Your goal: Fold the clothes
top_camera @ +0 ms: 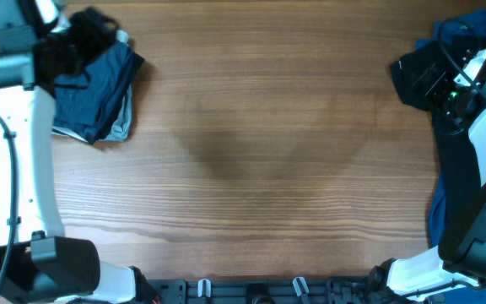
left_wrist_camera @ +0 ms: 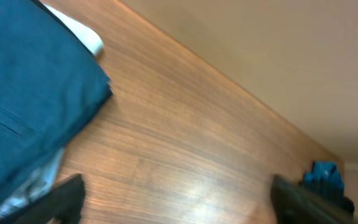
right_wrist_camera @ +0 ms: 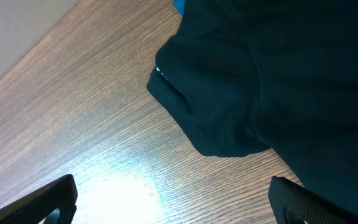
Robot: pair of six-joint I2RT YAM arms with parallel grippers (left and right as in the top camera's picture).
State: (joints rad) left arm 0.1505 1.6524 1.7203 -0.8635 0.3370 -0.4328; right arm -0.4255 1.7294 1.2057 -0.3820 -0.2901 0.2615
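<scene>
A folded dark navy garment lies on a small stack at the table's far left, with a pale blue piece under it; it also fills the left of the left wrist view. My left gripper is open and empty, just beside the stack over bare wood. A black garment lies at the far right and fills the upper right of the right wrist view. My right gripper is open and empty, its fingers just short of the black garment's edge. Bright blue cloth lies behind it.
The wooden table spans the view between the two piles. More blue cloth hangs by the right arm's base. The far blue pile shows small in the left wrist view.
</scene>
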